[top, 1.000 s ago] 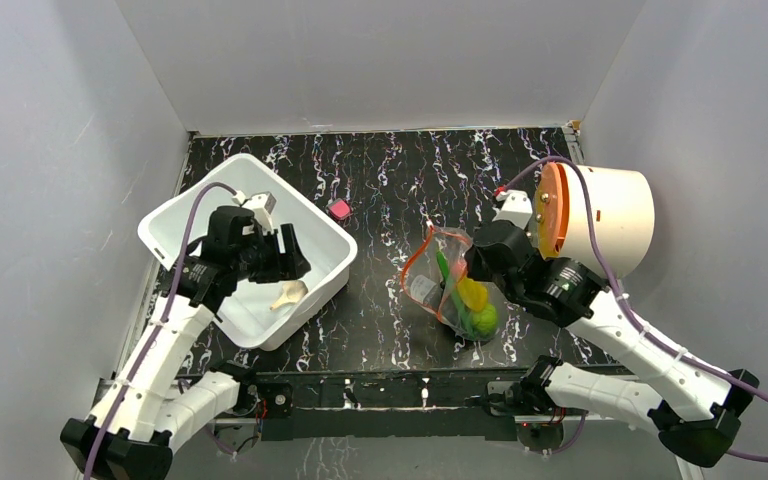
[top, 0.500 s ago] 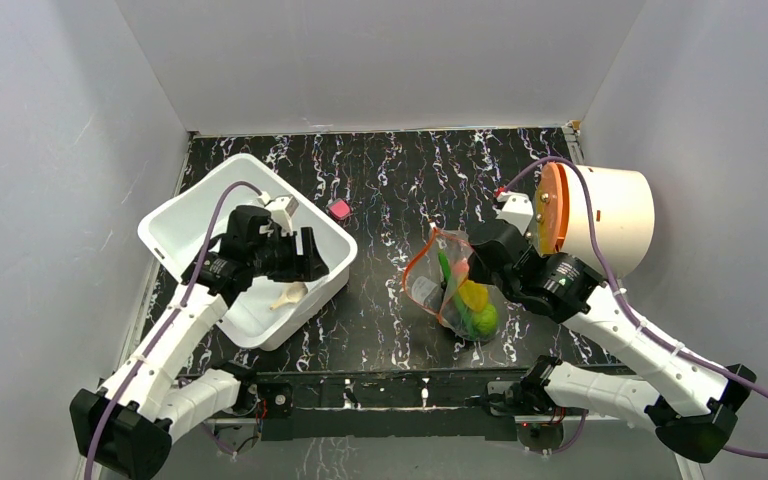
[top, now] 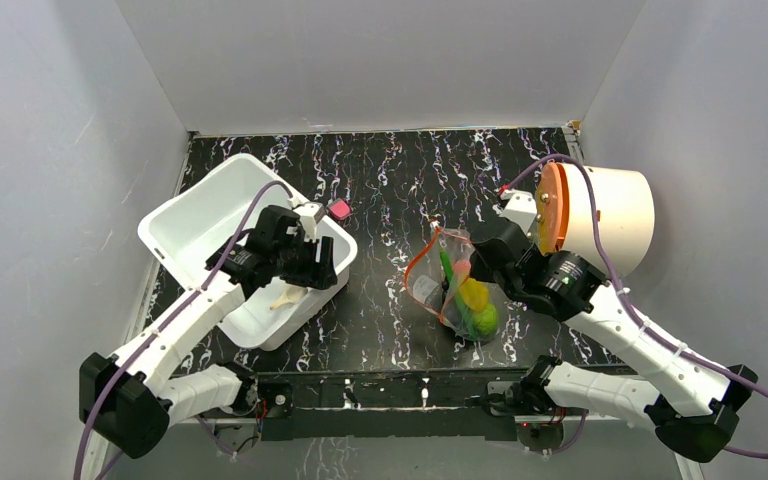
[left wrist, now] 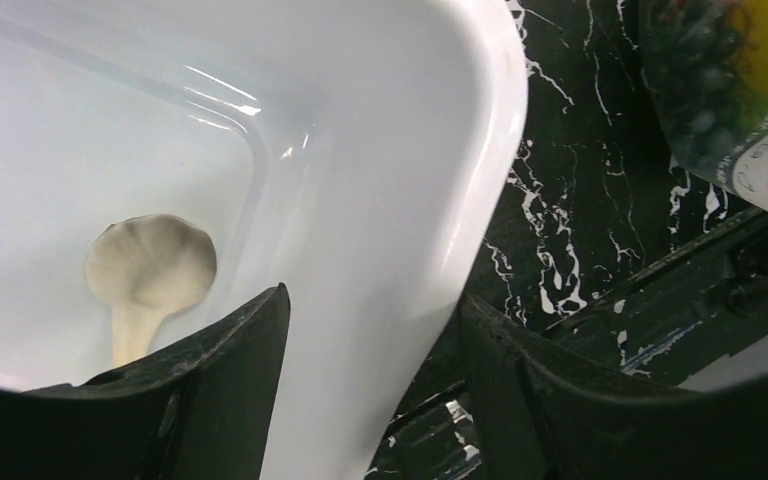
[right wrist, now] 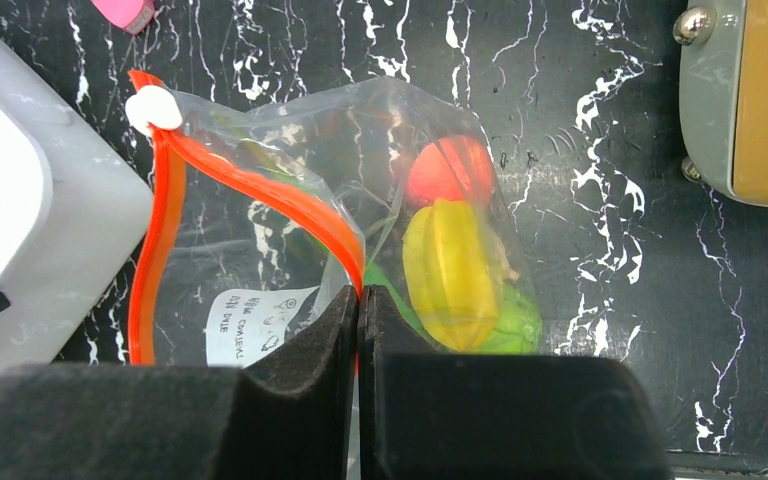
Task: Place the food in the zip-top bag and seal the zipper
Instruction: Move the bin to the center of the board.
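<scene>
Right wrist view: the zip-top bag (right wrist: pixel 290 200) is held up over the black marbled counter (right wrist: pixel 580 100) just beside the white bin (right wrist: pixel 20 230), its mouth gaping. It holds an orange ball (right wrist: pixel 450 170), a yellow star fruit (right wrist: pixel 452 272) and a green ball (right wrist: pixel 520 325). The right gripper (right wrist: pixel 358 300) has its jaws pressed together, pinching the zipper (right wrist: pixel 260 185). One beige stemmed piece (left wrist: pixel 150 265) sits in the bin; the left gripper (left wrist: pixel 372 305) has its jaws spread astride the bin's wall.

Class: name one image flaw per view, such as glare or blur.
Left wrist: glare streaks on the white bin, left end effector blurred. Right wrist: zip-top bag sharp, right end effector soft. Top external: evenly lit, sharp.
</scene>
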{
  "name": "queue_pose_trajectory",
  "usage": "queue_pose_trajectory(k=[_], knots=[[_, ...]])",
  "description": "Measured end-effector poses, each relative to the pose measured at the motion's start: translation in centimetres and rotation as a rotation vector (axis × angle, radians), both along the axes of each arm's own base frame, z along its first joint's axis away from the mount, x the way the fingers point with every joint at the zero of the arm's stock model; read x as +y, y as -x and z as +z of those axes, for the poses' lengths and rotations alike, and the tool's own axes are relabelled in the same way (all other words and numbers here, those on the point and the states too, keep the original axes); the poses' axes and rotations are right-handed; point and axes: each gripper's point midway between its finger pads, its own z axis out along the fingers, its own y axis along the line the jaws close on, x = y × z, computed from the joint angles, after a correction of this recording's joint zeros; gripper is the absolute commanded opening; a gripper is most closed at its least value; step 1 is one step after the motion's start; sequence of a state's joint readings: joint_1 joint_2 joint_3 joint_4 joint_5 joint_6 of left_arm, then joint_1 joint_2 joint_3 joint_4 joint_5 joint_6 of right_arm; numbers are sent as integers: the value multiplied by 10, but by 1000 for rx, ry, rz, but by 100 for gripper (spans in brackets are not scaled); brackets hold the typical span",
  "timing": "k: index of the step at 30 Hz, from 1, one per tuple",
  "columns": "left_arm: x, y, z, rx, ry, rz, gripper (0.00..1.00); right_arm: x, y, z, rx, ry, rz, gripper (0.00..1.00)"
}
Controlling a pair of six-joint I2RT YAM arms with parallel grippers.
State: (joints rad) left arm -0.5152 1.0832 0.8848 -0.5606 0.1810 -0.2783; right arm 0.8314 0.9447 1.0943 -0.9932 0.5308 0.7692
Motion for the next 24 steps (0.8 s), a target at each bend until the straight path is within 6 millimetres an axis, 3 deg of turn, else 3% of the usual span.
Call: queue_pose_trajectory(k=[5,11,17,24], knots=[[-2,-3,-4,4,-13,7,36,0,-3,9,-20,-4,-6,0],[-11,-1,-3,14,10,21,24,-2,-6,11,-32,21,-9,0],[-15,-2,-2,21,-12,71,5,-5,-7,13,-43,40,-9,0],[-25,-13,-2,52,-16,214,0,-9,-5,20,-66,19,-14,0]])
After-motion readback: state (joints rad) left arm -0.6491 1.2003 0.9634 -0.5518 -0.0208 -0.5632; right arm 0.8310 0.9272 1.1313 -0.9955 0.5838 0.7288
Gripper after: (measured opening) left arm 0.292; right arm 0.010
